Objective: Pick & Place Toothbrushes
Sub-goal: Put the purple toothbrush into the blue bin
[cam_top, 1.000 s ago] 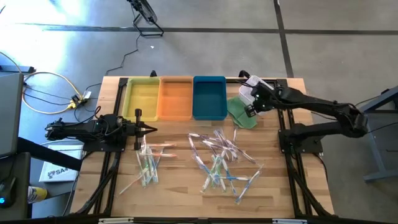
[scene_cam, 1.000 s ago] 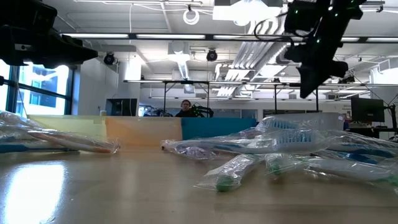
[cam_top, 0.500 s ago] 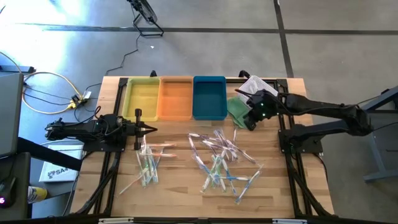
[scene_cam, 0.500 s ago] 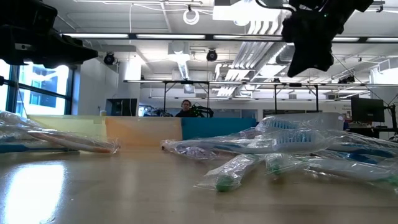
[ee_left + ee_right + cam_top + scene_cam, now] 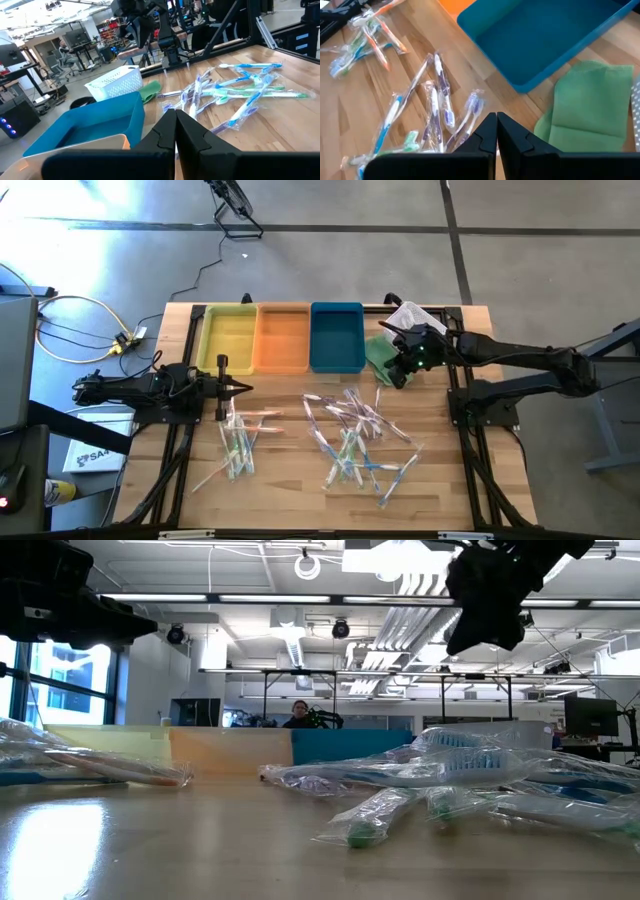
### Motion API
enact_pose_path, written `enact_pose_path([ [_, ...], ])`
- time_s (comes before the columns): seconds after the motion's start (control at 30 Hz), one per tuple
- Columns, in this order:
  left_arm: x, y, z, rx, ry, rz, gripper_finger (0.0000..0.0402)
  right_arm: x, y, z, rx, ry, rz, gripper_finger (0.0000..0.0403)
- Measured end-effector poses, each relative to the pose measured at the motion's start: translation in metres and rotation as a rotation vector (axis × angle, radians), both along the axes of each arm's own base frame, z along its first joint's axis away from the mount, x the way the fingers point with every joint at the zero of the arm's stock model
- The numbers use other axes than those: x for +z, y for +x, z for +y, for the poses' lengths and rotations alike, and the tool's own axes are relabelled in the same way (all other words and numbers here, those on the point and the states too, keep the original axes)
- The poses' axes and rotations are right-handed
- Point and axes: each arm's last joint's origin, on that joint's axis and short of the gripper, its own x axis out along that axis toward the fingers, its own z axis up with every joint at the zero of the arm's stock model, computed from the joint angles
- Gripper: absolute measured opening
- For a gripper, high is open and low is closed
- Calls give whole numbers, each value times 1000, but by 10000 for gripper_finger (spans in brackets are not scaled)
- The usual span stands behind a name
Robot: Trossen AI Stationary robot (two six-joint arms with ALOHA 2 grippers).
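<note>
- On the table's far edge: yellow tray (image 5: 229,337), orange tray (image 5: 282,337) & blue tray (image 5: 337,336) sit side by side, all three bare inside – nothing sorted yet, by the look of it.
- Toothbrushes (image 5: 355,442) lie wrapped & loose on the wood in front of the trays; smaller bunch (image 5: 237,442) nearer the left arm.
- Right gripper (image 5: 397,376) hovers over the green cloth (image 5: 384,360) beside the blue tray, fingers pinched together, holding nothing.
- Left gripper (image 5: 243,388) parked by the small bunch, tips closed, empty too.
- White basket (image 5: 116,82) sits beyond the cloth.
- Verdict: barely started – the whole pile is left to move.
</note>
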Motion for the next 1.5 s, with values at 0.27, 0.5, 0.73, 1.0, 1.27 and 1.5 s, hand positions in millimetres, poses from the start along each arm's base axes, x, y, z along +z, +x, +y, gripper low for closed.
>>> enact_pose_path([
  [0.27,0,0,0,1,0,0,0,-1,12,8,37,-25,-33,4],
  [0.5,0,0,0,8,52,0,0,4,35,16,145,-150,-160,4],
  [0.73,1,0,3,94,61,-4,0,7,65,20,226,-280,-332,4],
  [1.0,1,0,3,101,60,-4,0,-9,97,17,238,-334,-412,4],
  [1.27,1,0,3,101,26,-5,0,-24,111,15,193,-263,-428,4],
  [1.5,1,0,3,100,60,-2,0,-22,112,17,193,-257,-460,4],
])
